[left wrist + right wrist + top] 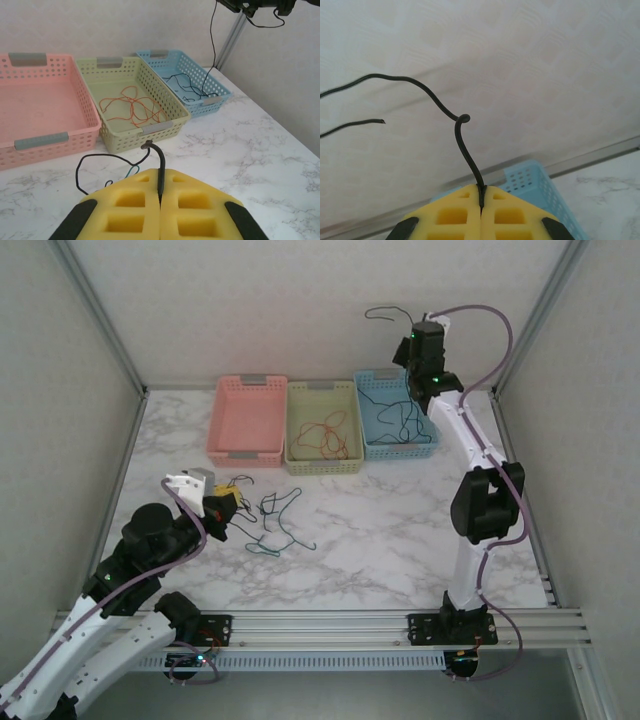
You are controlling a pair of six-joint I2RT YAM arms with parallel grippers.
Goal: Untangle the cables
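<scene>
My left fingers [161, 175] are pressed together on a black cable [160, 167], high over the near-left part of the tabletop [400, 530]. Its short end sticks straight out of the seam between my pads, pointing away toward the baskets, and the tip hooks to the left. From that hook the strand arcs left and drops in a loop onto the marble.

From above, my left fingers [228, 502] sit just beside the loose tangle [272, 525] of dark and green strands. The tangle sprawls to the right of them, toward the middle of the tabletop.

My right fingers [481, 192] are clamped on a second black cable [462, 145], held high above the blue basket [400, 450]. It climbs from the seam leaning left, makes one small curl, then sweeps far left in a long arc. A free end [375, 121] points right, below that arc.

In the overhead view this cable [385, 309] runs leftward from my right fingers [415, 332]. In the left wrist view a black strand [212, 40] hangs nearly vertical from up there into the blue basket [220, 95], onto more black wire [187, 87].

Three baskets stand side by side along the far edge. The pink basket [247, 380] is on the left. The green basket [322, 466] in the middle holds a red cable [320, 435] in loose loops. My right arm [485, 500] rises along the right side, well apart from the tangle.
</scene>
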